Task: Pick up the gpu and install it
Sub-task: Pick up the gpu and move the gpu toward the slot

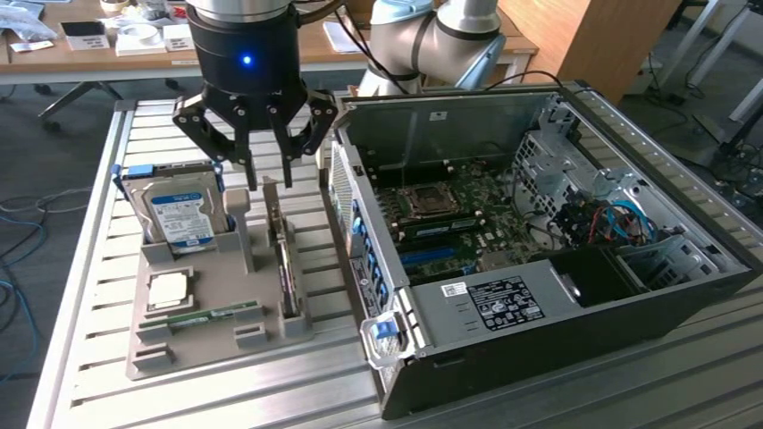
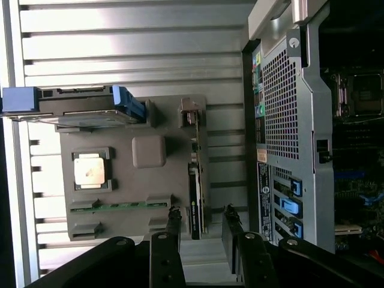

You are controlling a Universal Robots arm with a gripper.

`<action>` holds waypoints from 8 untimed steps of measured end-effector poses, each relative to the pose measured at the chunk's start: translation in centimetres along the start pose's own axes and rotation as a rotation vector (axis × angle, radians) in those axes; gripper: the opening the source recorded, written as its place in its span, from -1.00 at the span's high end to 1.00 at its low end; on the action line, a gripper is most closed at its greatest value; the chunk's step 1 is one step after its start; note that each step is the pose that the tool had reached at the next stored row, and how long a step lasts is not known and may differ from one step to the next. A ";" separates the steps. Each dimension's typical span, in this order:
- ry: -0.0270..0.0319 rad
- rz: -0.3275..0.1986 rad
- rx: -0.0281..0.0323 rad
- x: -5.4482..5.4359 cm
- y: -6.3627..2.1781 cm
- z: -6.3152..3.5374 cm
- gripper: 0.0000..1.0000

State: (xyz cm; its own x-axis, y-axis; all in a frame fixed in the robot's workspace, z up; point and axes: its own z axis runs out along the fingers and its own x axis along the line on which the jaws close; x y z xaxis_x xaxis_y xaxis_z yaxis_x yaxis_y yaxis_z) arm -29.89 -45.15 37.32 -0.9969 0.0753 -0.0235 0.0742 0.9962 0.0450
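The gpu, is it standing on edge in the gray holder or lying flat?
Standing on edge. The gpu sits upright in a slot of the gray holder, beside the computer case.

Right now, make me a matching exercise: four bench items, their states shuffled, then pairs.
1 thin green graphics card with black cooler
2 boxy hard drive with blue-white label
3 square silver processor chip
4 narrow green memory stick

A flat in the grey holder's square pocket
B on edge under the end effector
C on edge in a long narrow slot
D upright, blue rails on its sides

Pairs: 1-B, 2-D, 3-A, 4-C
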 end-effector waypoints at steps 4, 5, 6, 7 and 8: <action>0.0002 0.000 0.0001 0.0 -0.02 0.46 0.17; 0.0002 0.000 0.0002 0.0 -0.02 0.54 0.17; 0.0003 0.000 0.0003 0.0 -0.02 0.57 0.17; 0.0004 0.000 0.0003 0.0 -0.03 0.58 0.17; 0.0004 0.000 0.0004 0.0 -0.03 0.59 0.17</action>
State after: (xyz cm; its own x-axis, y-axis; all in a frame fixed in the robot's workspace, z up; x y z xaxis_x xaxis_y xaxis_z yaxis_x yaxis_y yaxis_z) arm -29.89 -45.16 36.73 -0.9969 0.0753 -0.0231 0.0742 0.9962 0.0446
